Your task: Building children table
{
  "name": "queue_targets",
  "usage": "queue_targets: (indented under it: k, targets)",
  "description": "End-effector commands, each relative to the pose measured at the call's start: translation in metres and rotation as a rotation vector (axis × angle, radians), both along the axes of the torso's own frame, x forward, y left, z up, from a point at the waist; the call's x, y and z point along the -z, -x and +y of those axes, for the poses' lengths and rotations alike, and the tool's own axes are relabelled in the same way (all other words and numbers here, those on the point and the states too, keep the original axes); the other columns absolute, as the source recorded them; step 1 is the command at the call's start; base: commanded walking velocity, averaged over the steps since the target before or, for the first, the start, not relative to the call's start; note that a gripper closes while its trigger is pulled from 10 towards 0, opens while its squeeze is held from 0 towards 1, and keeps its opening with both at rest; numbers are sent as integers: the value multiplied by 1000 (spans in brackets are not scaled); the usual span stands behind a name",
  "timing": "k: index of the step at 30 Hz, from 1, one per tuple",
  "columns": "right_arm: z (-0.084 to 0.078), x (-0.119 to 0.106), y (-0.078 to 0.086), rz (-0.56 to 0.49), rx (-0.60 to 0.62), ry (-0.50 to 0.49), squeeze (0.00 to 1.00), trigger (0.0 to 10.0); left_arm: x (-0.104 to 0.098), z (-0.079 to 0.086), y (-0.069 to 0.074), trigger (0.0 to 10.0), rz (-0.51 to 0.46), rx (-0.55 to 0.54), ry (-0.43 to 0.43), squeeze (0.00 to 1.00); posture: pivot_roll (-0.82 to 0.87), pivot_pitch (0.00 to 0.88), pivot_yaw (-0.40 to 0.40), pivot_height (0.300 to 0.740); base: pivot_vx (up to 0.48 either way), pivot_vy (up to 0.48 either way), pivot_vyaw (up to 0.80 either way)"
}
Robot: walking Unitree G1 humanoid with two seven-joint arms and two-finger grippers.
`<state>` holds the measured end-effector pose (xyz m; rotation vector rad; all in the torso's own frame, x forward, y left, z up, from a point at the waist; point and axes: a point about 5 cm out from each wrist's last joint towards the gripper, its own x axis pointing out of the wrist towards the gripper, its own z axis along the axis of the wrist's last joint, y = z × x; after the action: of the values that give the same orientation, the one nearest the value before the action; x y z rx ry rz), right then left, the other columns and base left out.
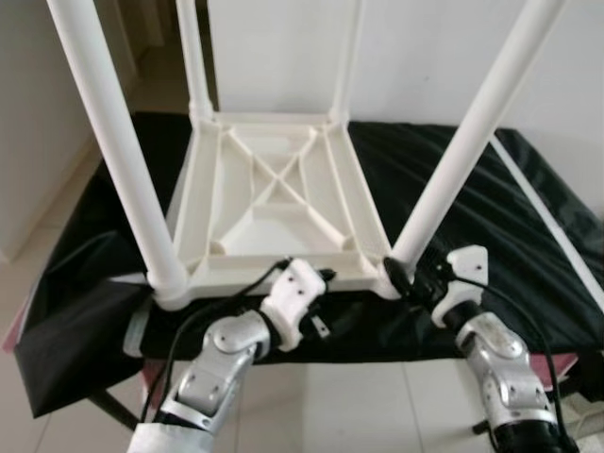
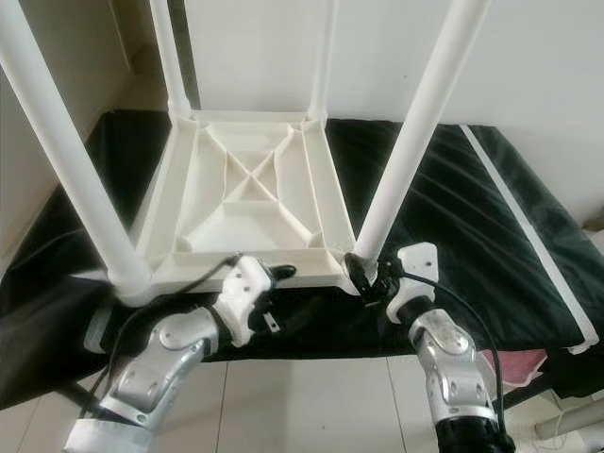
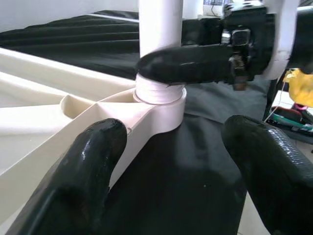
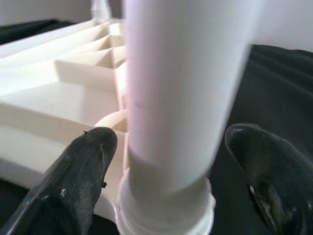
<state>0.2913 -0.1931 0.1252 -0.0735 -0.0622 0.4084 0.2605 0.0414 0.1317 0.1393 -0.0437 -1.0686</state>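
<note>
- The white plastic children's table (image 1: 274, 203) lies upside down on a black-draped desk (image 1: 491, 245), four legs up.
- The right gripper (image 1: 408, 276) straddles the near-right white tubular leg (image 1: 467, 142) at its socket, fingers spread, not clamped.
- The left gripper (image 1: 326, 283) hovers open beside the near rim.
- It looks light, stiff and smooth; gripping low by the socket seems safest.

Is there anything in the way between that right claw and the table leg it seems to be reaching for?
Nothing visible. The right gripper is open with its fingers on either side of the near right leg, just above its socket in the upturned tabletop. The left gripper sits open beside that corner.
</note>
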Motion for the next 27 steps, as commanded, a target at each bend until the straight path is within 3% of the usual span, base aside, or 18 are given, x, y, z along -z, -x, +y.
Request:
queue_targets:
  k: [1,6,7,8,9,18,19,27]
  targets:
    - [0,3,-5,12,-49,32,0,10000,0,-6,7,10000,7,129,-30,0,-24,0,-31,740,0,0,0]
    - [3,2,-17,20,-127,83,0,10000,-5,-6,4,10000,-4,130,-42,0,-6,0,-37,740,0,0,0]
    - [2,3,-18,23,-136,93,0,4784,-6,-6,4,10000,-8,130,-47,0,-6,0,-37,740,0,0,0]
    - [2,3,-18,23,-136,93,0,4784,-6,-6,4,10000,-8,130,-47,0,-6,0,-37,740,0,0,0]
    - [1,3,-19,26,-138,97,0,0,-6,-5,4,10000,-9,130,-49,0,-3,0,-38,740,0,0,0]
    - [-8,12,-17,60,-142,109,0,0,-4,-2,8,10000,6,136,-56,0,-3,0,-41,740,0,0,0]
    - [-9,15,-17,69,-136,110,0,10000,-4,-2,8,10000,10,140,-57,0,-5,0,-40,740,0,0,0]
    - [-8,24,-15,108,-70,96,0,10000,-4,-7,10,10000,17,155,-53,0,-18,0,-37,740,0,0,0]
